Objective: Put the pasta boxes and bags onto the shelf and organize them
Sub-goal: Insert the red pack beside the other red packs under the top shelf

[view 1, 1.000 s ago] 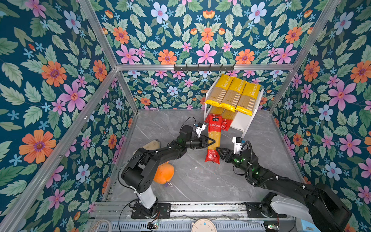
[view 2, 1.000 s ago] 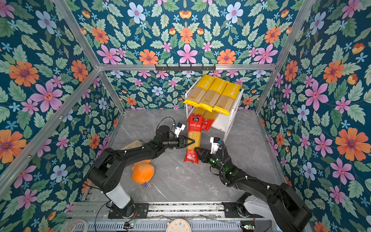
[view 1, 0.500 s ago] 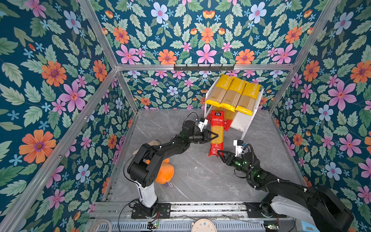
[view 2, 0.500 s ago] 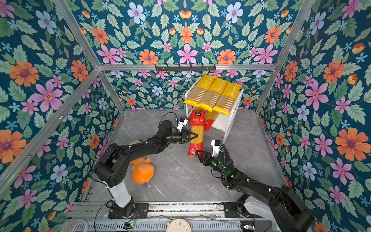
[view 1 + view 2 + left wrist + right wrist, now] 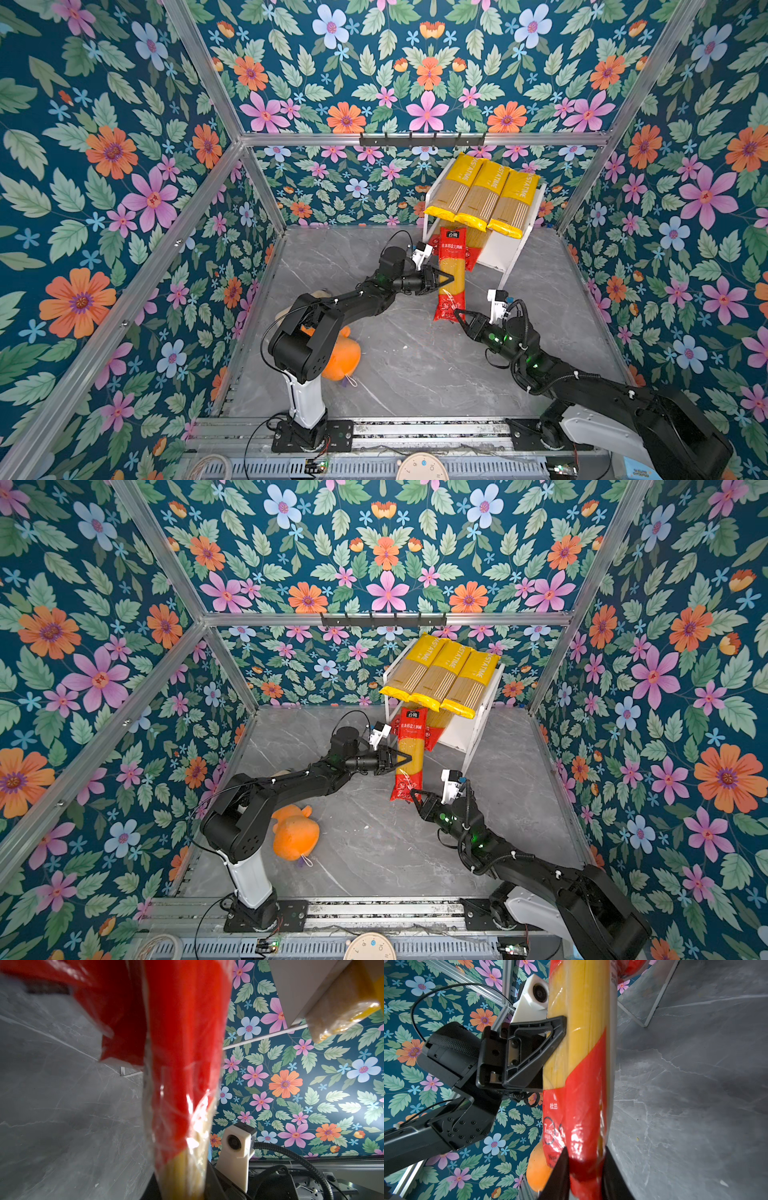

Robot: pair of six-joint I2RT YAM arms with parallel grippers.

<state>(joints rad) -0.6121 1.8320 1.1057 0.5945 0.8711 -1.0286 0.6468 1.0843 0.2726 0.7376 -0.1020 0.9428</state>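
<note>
Just in front of the shelf (image 5: 500,249), a red-ended spaghetti pack (image 5: 454,259) is carried lengthwise, its far red end at the mouth of the lower tier and its near end pointing away from the shelf. The left gripper (image 5: 448,278) pinches the clear noodle middle from the side, probably as the main support. The right gripper (image 5: 459,312) is closing its fingers around the near red end, clearest in the right wrist view. It will likely steady the tail so the long pack stays aimed and doesn't swing. Three yellow PASTATIME packs (image 5: 484,195) fill the shelf's top board side by side and overhang its front. The lower tier already holds other red-ended packs (image 5: 471,258), partly hidden, so this one likely goes in beside them.
</note>
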